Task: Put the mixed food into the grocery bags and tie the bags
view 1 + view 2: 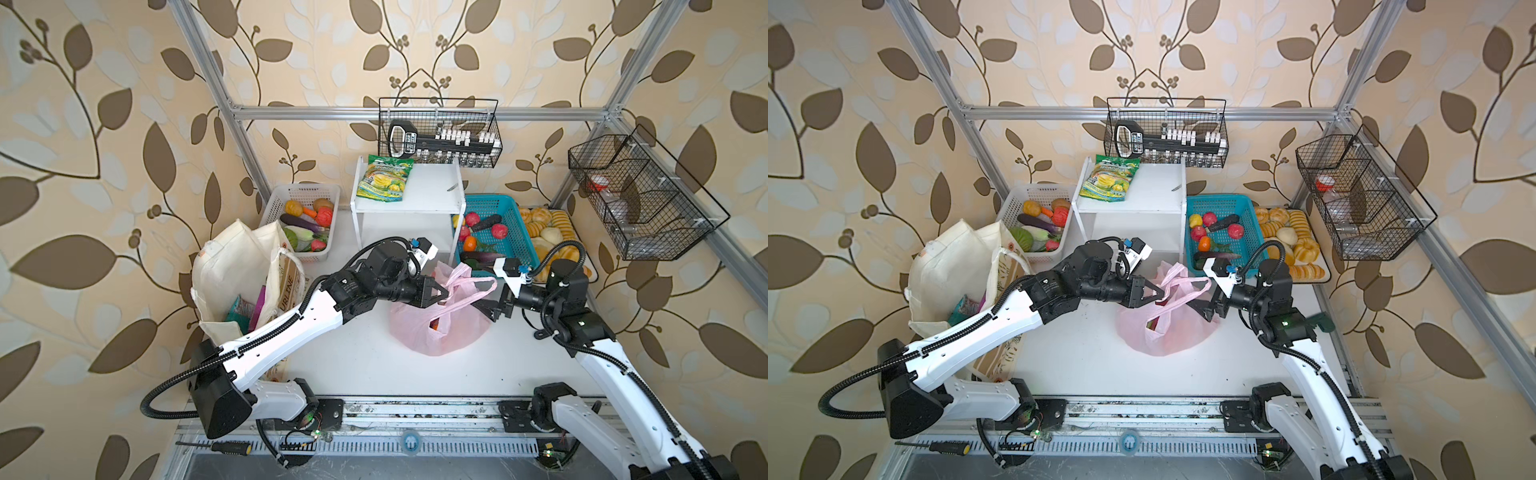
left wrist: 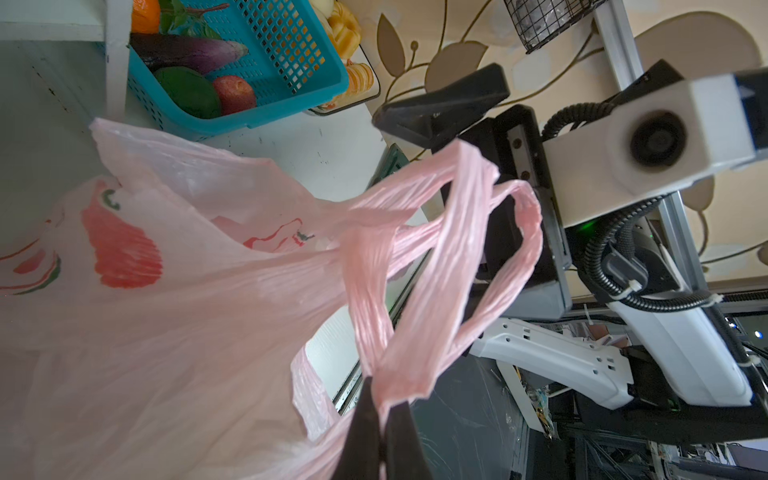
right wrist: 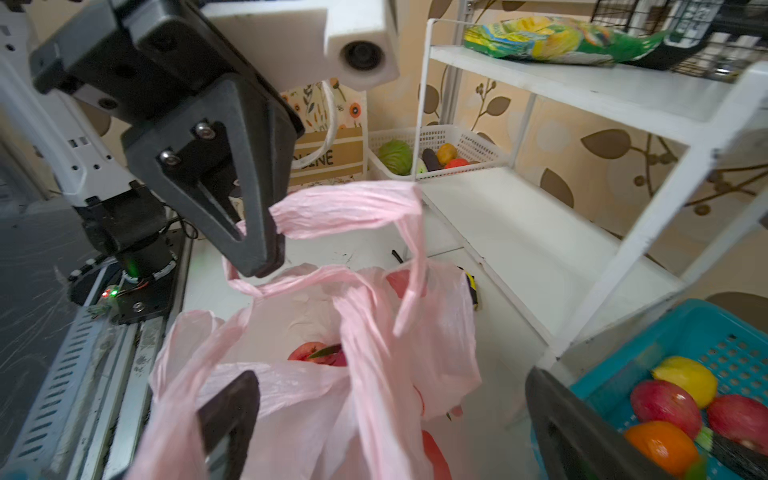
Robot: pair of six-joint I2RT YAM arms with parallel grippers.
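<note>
Fruit (image 3: 316, 353) lies inside the pink plastic bag (image 1: 436, 332), mid-frame on the worktop (image 1: 353, 361). Left end effector (image 1: 446, 296) pinches the bag's handle (image 2: 415, 332) tight. Right end effector (image 3: 390, 374) gapes wide, holding nothing.

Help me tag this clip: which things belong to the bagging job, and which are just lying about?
Job: pink plastic bag, left pincer gripping it, right pincer, canvas tote, toy fruits.
Lying about: green-and-yellow snack packet, bread rolls, screwdriver, vegetable basket.

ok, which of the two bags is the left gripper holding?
The pink plastic bag: the left gripper is shut on its handle. The cream tote stands apart, untouched.
</note>
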